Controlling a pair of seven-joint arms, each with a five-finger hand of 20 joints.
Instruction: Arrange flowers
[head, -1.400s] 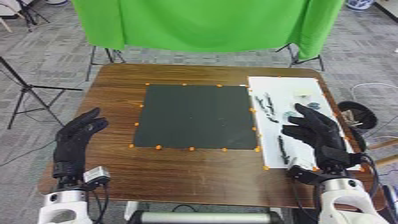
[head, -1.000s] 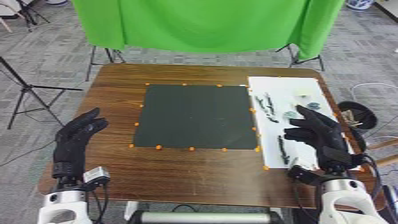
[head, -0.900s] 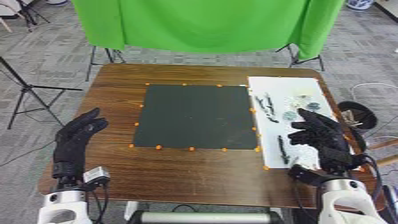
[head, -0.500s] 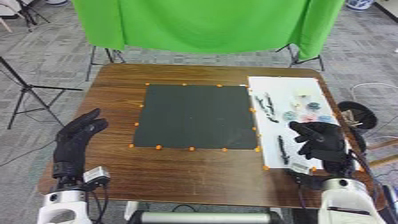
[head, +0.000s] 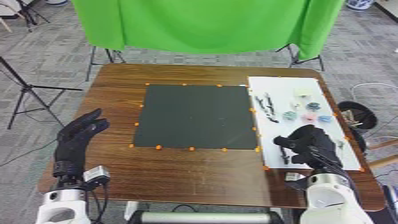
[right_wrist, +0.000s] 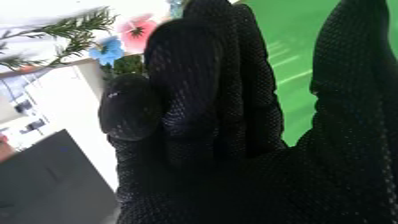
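Pastels are glowing against white, brown and charcoal.
Along the right edge of the brown, wood-grained table (head: 195, 170), a white sheet (head: 282, 86) is carrying a pink flower (head: 309, 117), a light-blue flower (head: 325, 119), a teal flower (head: 290, 115), a slate-blue flower (head: 313, 106) and a pale-yellow flower (head: 303, 92). Orange markers (head: 159, 147) are dotting the edges of a charcoal mat (head: 195, 117). Beyond the far edge, a cloth (head: 209, 27) is showing plain bright green. The right hand (head: 311, 142) is wearing black mesh; the pink flower is showing a dark centre.

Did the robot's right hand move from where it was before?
Yes. In the head view, the right hand has moved back toward the robot, away from the pink flower and closer to the near edge of the white sheet.
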